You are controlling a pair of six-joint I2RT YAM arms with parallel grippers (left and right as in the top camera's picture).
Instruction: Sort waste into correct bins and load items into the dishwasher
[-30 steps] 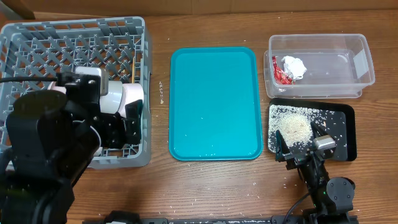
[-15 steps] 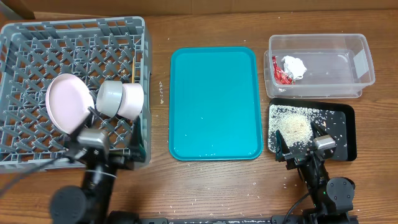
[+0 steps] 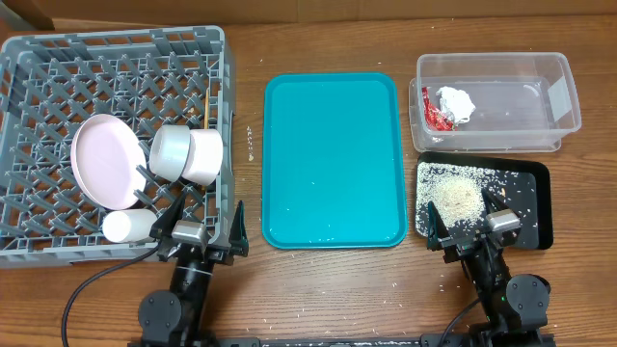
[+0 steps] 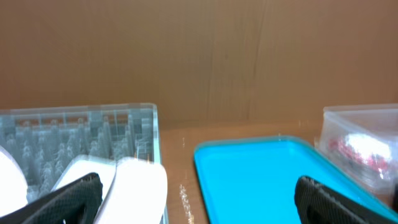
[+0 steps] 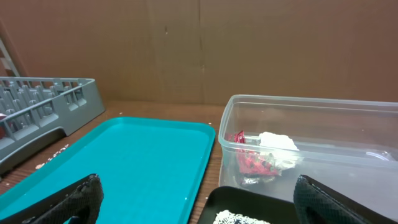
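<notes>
A lab-style test bench: a wooden table (image 3: 337, 289) backed by a plain brown cardboard wall (image 5: 186, 50).

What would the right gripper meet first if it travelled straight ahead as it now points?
Probably the brown cardboard wall, after passing over the shallow black rectangular tray; depth is unclear.
</notes>
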